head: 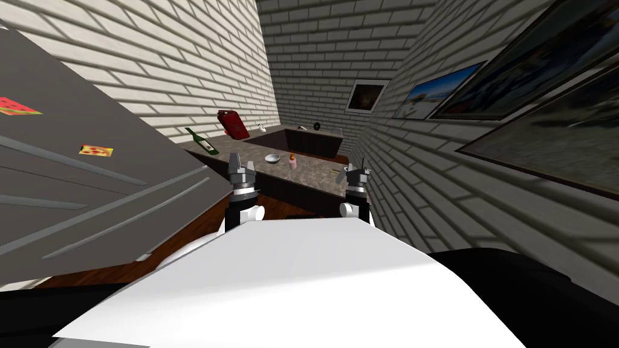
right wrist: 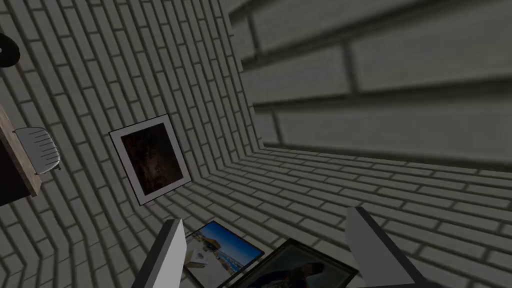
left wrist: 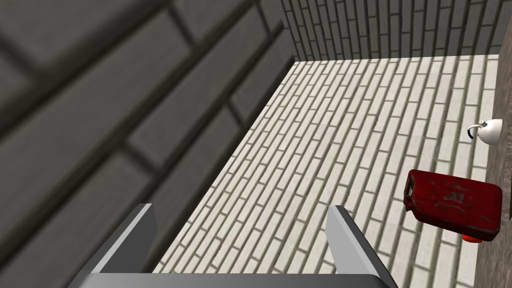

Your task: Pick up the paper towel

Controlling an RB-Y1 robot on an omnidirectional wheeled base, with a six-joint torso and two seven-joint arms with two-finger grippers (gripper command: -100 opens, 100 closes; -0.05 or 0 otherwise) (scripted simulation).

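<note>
1. No word, number or brand name can be read anywhere.
2. The grey refrigerator door (head: 90, 199) carries two stickers, and both are pictures without lettering: a watermelon slice (head: 18, 107) and a pizza slice (head: 95, 150).
3. The green bottle (head: 202, 142) on the surface (head: 314, 172) has a pale label, too small to read.
4. The red canister (left wrist: 452, 202) shows worn scuff marks, not letters.

Pale ribbed dish rack (right wrist: 37, 149) on far countertop (right wrist: 27, 177)
</note>
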